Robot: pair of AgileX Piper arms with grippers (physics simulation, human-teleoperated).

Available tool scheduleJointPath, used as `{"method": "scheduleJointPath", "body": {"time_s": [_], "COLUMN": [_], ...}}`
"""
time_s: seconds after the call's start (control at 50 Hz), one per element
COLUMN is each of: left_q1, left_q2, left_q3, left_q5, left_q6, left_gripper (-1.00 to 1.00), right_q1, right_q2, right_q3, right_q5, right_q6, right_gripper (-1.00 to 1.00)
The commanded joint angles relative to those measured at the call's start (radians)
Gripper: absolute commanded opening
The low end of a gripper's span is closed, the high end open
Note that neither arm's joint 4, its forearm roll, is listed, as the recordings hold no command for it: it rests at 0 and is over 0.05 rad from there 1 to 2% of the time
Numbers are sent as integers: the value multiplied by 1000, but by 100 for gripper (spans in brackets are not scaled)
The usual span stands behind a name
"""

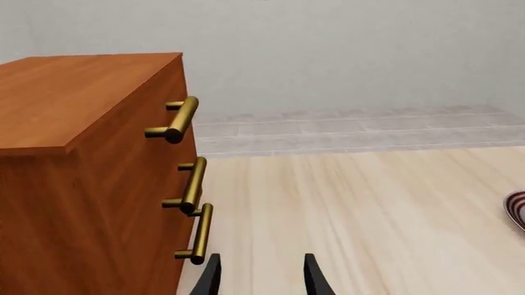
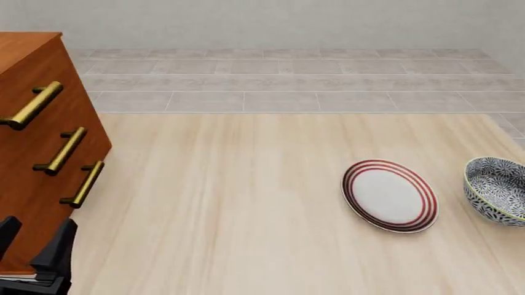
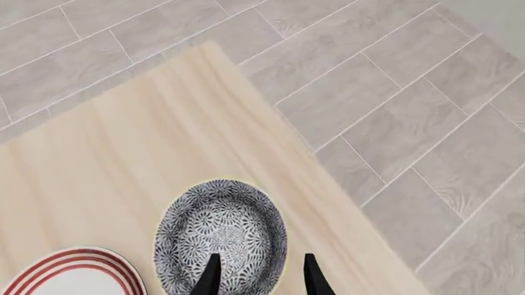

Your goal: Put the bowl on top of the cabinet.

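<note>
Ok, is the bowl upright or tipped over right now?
Upright: the bowl sits on the table with its patterned inside facing up, empty.

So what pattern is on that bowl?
The bowl has a dense dark-blue-and-white floral pattern with a pale rim, clearest in the right wrist view.

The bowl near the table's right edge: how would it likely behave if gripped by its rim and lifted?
The bowl looks rigid, glazed ceramic, so probably slippery and breakable. Its deep, round walls may let it tilt in a one-sided rim pinch. It sits near the table edge, so a push could send it off.
</note>
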Motion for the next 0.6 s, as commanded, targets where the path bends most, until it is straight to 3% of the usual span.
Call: {"method": "scheduleJointPath", "body": {"time_s": [0.02, 0.26, 0.3, 0.6], "left_q1": [0, 2, 3, 3], "left_q2": [2, -7, -8, 5], "left_q3": [0, 0, 0, 0], "left_q5": [-1, 7, 9, 2], "left_q6": [1, 0, 3, 6], "left_gripper": [100, 100, 100, 100], "right_q1": [-9, -29, -15, -38], "right_q2": [53, 109, 115, 173], "right_q3": [-12, 7, 9, 27], "right_q5": [-13, -56, -56, -104], "right_q6": [-6, -4, 25, 16], "right_gripper": [100, 100, 100, 100]}}
